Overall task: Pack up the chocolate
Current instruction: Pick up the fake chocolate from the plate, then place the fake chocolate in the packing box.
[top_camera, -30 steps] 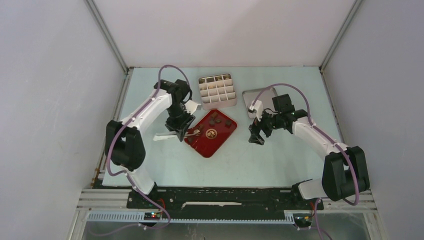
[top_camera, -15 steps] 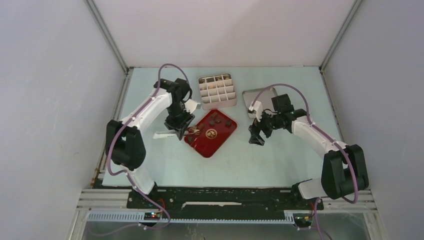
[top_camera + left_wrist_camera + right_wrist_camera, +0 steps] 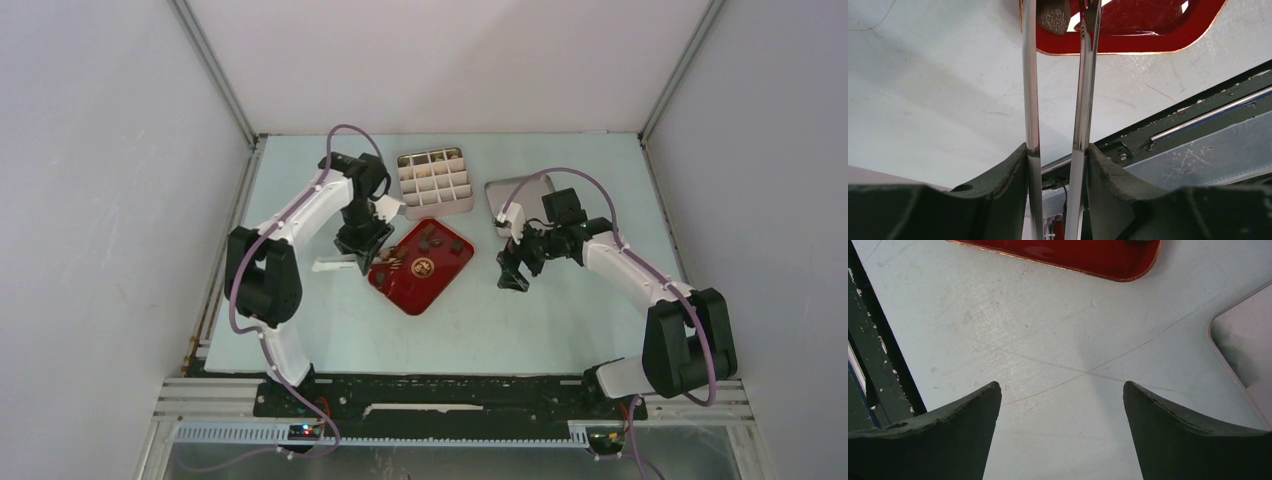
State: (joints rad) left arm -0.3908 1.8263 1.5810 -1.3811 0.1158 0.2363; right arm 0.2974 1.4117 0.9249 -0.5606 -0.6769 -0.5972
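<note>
My left gripper [image 3: 362, 245] is shut on a pair of metal tongs [image 3: 1032, 100] at the left corner of the red tray [image 3: 412, 290]. In the left wrist view the tong tips straddle a dark brown chocolate [image 3: 1052, 17] over the tray's rim [image 3: 1148, 42]; whether they pinch it is cut off. More brown chocolates [image 3: 432, 238] lie on the tray around its gold emblem [image 3: 421, 266]. The white divided box [image 3: 433, 182] stands behind the tray, with pieces in some cells. My right gripper [image 3: 512, 272] is open and empty over bare table right of the tray.
A flat grey lid [image 3: 520, 198] lies right of the box, behind my right gripper; it also shows in the right wrist view [image 3: 1248, 335]. White walls close in the table on three sides. The black base rail [image 3: 878, 355] runs along the near edge.
My left gripper has moved a little back and right along the tray's left corner with the tongs, and its arm has swung. The right arm has barely moved.
</note>
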